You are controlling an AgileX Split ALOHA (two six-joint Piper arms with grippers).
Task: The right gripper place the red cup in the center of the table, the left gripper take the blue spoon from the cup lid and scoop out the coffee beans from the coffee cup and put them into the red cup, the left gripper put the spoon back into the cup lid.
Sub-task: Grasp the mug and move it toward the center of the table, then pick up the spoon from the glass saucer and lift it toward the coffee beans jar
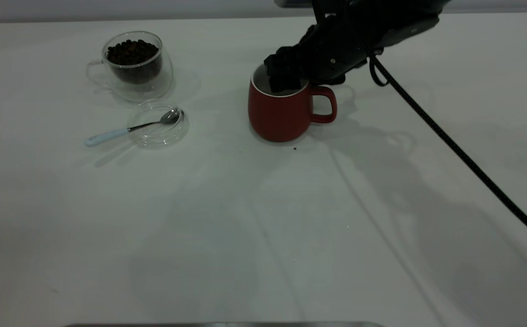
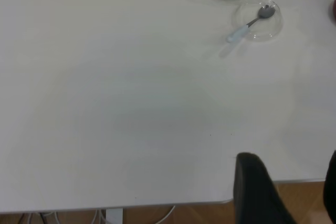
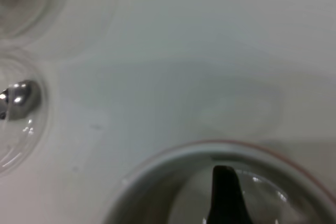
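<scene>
Seen from outside: stood upright near the middle of the table (image 1: 263,236), the red cup (image 1: 279,113), handle turned toward the right arm's side. Reached down over its rim, the right gripper (image 1: 284,75), one finger dipped inside the cup against the wall; the outer finger was hidden, so hard to say for sure whether the rim was pinched. Trailed off toward the right edge, a black cable (image 1: 454,147). Well apart on the left side, the coffee cup (image 1: 131,63), filled with coffee beans (image 1: 131,52). Just in front of it, the cup lid (image 1: 159,123), with the bowl of the blue spoon (image 1: 131,128) lying inside and the pale handle sticking out over the rim onto the table.

From the left wrist: hung back over the near table edge, the left gripper (image 2: 286,192), fingers (image 2: 254,187) partly open, holding nothing. Far off, the lid (image 2: 258,22) with the spoon (image 2: 249,24) in it.

From the right wrist: filled the near part, the white inside of the red cup (image 3: 173,182), with one dark finger (image 3: 226,195) within. Beside, the spoon's shiny bowl (image 3: 18,98) in the lid.
</scene>
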